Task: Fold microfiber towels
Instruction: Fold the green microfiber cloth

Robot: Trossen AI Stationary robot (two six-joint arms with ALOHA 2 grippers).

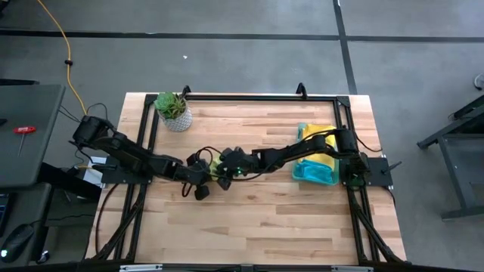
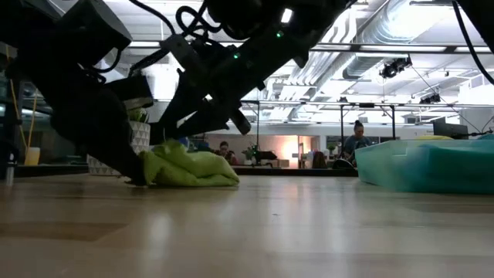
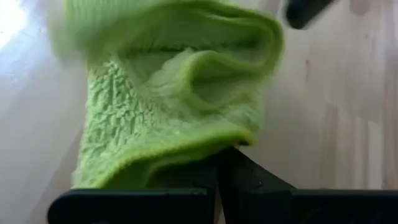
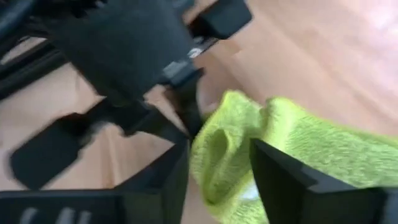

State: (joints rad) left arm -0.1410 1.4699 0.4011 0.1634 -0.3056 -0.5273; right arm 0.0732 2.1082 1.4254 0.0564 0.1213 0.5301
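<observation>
Left pincer (image 3: 217, 163) clenched on lime green towel (image 3: 168, 93); right pincer (image 4: 217, 168) released, astride same towel at table (image 1: 249, 219) centre

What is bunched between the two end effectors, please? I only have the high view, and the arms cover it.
Observer: A lime green towel. In the low view it lies in a crumpled heap on the table, not lifted.
Operator: Is either arm gripping it?
Observer: Yes. The left wrist view shows the left end effector shut on the towel's edge.
Operator: And the right one?
Observer: In the right wrist view the right end effector is open, its fingers apart with a fold of the towel between them.
</observation>
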